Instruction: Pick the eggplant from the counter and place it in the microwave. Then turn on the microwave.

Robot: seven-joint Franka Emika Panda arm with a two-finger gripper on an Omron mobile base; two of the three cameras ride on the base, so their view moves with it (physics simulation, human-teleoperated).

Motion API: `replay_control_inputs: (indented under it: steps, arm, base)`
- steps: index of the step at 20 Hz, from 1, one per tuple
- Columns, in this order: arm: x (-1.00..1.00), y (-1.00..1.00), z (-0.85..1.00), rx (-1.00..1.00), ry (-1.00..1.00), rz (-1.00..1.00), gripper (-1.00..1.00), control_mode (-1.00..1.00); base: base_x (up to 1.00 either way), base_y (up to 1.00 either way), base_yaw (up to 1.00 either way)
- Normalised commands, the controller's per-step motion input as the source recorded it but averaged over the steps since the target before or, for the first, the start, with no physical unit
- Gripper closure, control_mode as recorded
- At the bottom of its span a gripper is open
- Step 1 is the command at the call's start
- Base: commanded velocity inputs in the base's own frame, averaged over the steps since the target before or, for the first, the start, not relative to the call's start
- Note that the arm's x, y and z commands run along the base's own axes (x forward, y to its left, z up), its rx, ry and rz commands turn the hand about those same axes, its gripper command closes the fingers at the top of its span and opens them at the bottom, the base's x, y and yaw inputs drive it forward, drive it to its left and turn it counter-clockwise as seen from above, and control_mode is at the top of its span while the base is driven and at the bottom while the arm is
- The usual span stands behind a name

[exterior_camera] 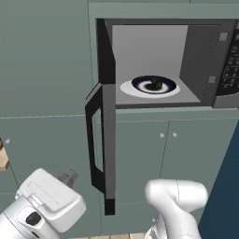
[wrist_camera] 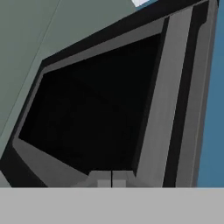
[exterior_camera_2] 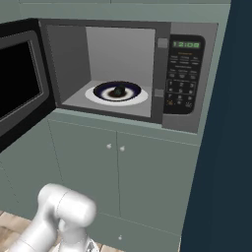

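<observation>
Left base view, left to right: white arm housing [exterior_camera: 44, 200] at 7 o'clock, low, its dark tip poking up toward the swung-out microwave door [exterior_camera: 106, 140]. The door stands edge-on, black bar handle [exterior_camera: 93, 140] on its left side, hanging out in front of the grey-green cabinet fronts [exterior_camera: 140, 158] at centre. Second white arm link [exterior_camera: 177, 196] at 5 o'clock. Microwave [exterior_camera: 219, 60] open at 1 o'clock, grey cavity. Plate with a dark blue rim on the cavity floor, eggplant [exterior_camera: 157, 84] sitting on the plate's middle, small dark lump. Keypad strip at 3 o'clock edge. Dark blue wall panel [exterior_camera: 224, 186] at 4 o'clock.

Right base view: door with dark window at 9 o'clock, swung out left. White arm elbow [exterior_camera_2: 64, 211] at 7 o'clock. Eggplant [exterior_camera_2: 119, 91] on the plate [exterior_camera_2: 96, 94], centre of cavity, about 12 o'clock. Two small round knobs [exterior_camera_2: 109, 145] on the cabinet doors below. Keypad [exterior_camera_2: 181, 78] with green display [exterior_camera_2: 187, 45] at 1 o'clock. Nothing between the cavity opening and the camera except the open door off to the left.

Hand view: fingers [wrist_camera: 112, 180] at 6 o'clock, pressed together, tips touching, gripping nothing. They point at the grey-framed door window [wrist_camera: 87, 113], close up and tilted; blue strip at 3 o'clock edge.
</observation>
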Motion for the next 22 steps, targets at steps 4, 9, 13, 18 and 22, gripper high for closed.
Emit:
replay_control_inputs:
  steps: [4,9,13,18,22]
  arm:
    - [0.17,0.06,-0.03,0.0,0.0,-0.06,1.0,-1.0]
    - [0.06,0.0,0.0,0.0,0.0,-0.05,1.0,-1.0]
    - [0.0,-0.04,0.0,0.0,0.0,-0.05,1.0,-1.0]
    - [0.0,-0.29,0.0,-0.01,0.0,0.0,1.0,-1.0]
    - [0.0,-0.33,0.0,0.0,0.0,0.0,1.0,-1.0]
  base:
    - [0.0,0.0,0.0]
    - [0.0,0.0,0.0]
    - [0.0,0.0,0.0]
    - [0.0,0.0,0.0]
    - [0.0,0.0,0.0]
